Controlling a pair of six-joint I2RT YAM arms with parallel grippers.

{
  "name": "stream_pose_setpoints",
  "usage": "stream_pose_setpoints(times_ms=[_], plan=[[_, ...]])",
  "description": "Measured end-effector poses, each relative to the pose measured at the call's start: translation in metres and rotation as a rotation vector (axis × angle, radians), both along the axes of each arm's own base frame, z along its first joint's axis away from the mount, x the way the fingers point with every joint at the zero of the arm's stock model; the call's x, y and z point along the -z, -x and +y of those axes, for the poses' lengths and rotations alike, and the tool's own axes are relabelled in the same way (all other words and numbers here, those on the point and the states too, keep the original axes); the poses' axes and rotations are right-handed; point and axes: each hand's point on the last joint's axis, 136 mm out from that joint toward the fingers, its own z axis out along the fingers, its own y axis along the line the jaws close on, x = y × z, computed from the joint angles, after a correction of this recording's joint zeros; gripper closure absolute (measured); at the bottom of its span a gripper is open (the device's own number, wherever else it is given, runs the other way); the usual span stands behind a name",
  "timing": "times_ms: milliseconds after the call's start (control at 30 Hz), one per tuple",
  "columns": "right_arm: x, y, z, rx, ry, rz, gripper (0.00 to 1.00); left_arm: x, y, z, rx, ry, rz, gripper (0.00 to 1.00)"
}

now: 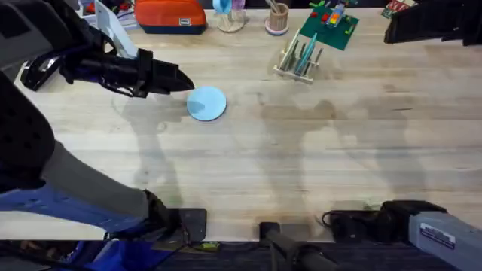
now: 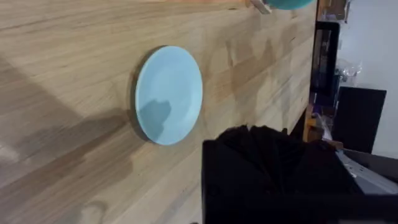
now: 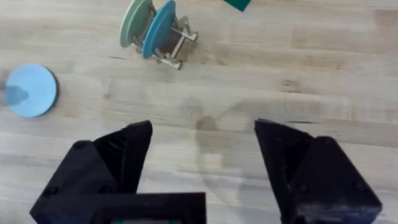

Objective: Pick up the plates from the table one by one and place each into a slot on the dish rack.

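One light blue plate lies flat on the table, left of centre; the left wrist view has the plate just beyond the fingers. My left gripper hovers close to the plate's left edge, pointing at it, fingers together and holding nothing. At the back stands the dish rack, with two plates upright in its slots. My right gripper hangs high over the table with its fingers wide apart and nothing between them.
Behind the rack lies a green brick board. An orange bag, a glass and a cup of sticks line the back edge. The right arm's base is at the front right corner.
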Motion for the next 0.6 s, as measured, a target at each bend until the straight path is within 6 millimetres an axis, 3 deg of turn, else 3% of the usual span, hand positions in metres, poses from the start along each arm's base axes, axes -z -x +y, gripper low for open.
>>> stream_pose_setpoints(times_ms=[433,600], plan=[[0.0,0.0,0.0,0.0,0.0,0.0,0.007,0.004,-0.009,0.003,0.002,-0.018,-0.049,0.96],[0.0,0.0,0.0,0.0,0.0,0.0,0.007,0.018,-0.012,0.004,0.002,-0.005,-0.017,0.96]])
